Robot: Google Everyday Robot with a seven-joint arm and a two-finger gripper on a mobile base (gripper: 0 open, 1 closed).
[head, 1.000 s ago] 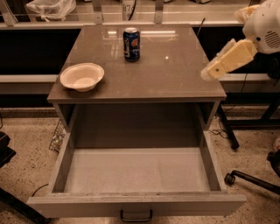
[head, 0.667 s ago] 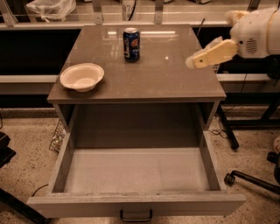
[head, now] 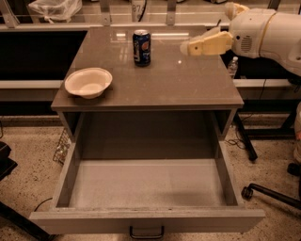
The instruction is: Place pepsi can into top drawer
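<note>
The pepsi can (head: 141, 47), dark blue with a silver top, stands upright at the back middle of the brown cabinet top (head: 178, 84). The gripper (head: 188, 48), cream-coloured on a white arm, reaches in from the right above the cabinet top. Its tip is at about the can's height and well to the can's right, apart from it. The top drawer (head: 146, 183) is pulled fully out below the cabinet top. Its pale grey floor holds nothing, and a dark handle (head: 146, 232) sits on its front panel.
A white bowl (head: 88, 82) sits on the left of the cabinet top. A plastic bag (head: 54, 8) lies on the shelf behind. A chair base with a caster (head: 263, 192) stands on the speckled floor at the right. A dark object (head: 7, 160) is at the left edge.
The gripper and arm have moved left and up over the cabinet top, closer to the can. The can, bowl and drawer have not moved.
</note>
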